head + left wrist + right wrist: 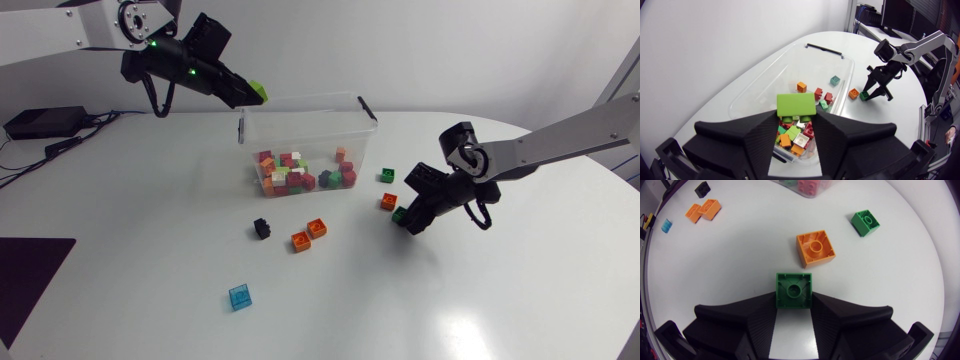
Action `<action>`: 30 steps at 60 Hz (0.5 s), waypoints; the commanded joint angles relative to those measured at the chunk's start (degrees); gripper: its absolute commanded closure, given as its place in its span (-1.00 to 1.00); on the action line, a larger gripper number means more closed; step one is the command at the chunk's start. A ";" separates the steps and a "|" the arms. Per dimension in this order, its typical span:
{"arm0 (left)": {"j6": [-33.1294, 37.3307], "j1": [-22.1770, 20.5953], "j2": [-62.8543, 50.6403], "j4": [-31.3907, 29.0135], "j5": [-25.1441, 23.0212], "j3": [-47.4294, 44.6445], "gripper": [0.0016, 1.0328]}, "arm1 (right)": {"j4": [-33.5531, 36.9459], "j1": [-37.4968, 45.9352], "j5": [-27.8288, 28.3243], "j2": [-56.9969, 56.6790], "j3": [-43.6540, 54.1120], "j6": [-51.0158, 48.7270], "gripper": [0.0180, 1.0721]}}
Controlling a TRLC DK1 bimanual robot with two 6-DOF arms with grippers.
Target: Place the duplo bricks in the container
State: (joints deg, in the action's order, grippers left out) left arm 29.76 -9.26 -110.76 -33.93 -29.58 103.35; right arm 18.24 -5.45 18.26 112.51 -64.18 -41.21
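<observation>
My left gripper hangs over the back left corner of the clear container, shut on a lime green brick. In the left wrist view that brick sits between the fingers, above the container and its several mixed bricks. To the right of the container, my right gripper is down at the table, shut on a dark green brick. The right wrist view shows this brick pinched at the fingertips of my right gripper, hollow underside facing the camera.
Loose on the table: an orange brick just ahead of the right gripper, a green one beyond it, two orange bricks, a black brick and a blue brick in front of the container.
</observation>
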 commanded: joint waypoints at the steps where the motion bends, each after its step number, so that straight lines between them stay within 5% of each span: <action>1: -2.86 -0.59 -2.71 1.59 -0.21 2.91 0.19 | 2.41 0.27 -0.33 -2.21 0.55 -1.33 0.39; 12: -5.50 -1.20 -6.93 2.91 2.51 6.42 0.08 | 6.46 0.09 -0.77 -9.76 2.13 -1.24 0.39; 16: -6.20 -1.73 -7.80 4.49 5.24 6.69 -0.13 | 7.95 -0.35 -0.77 -12.31 2.31 -0.98 0.39; 19: -6.20 -2.17 -8.16 5.98 8.23 6.34 -0.54 | 9.45 -0.79 -1.12 -14.42 2.13 -0.89 0.39; 24: -6.20 -2.43 -8.16 7.13 8.84 5.72 -0.90 | 11.64 -1.49 -1.12 -17.32 1.34 -0.19 0.39; 30: -6.38 -2.26 -6.75 7.39 9.10 4.58 -0.91 | 13.93 -2.90 -1.12 -20.75 -0.50 1.66 0.39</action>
State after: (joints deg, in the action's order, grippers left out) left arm 25.02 -11.40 -117.89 -27.29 -20.67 108.05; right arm 30.35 -7.11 17.30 94.26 -63.11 -40.69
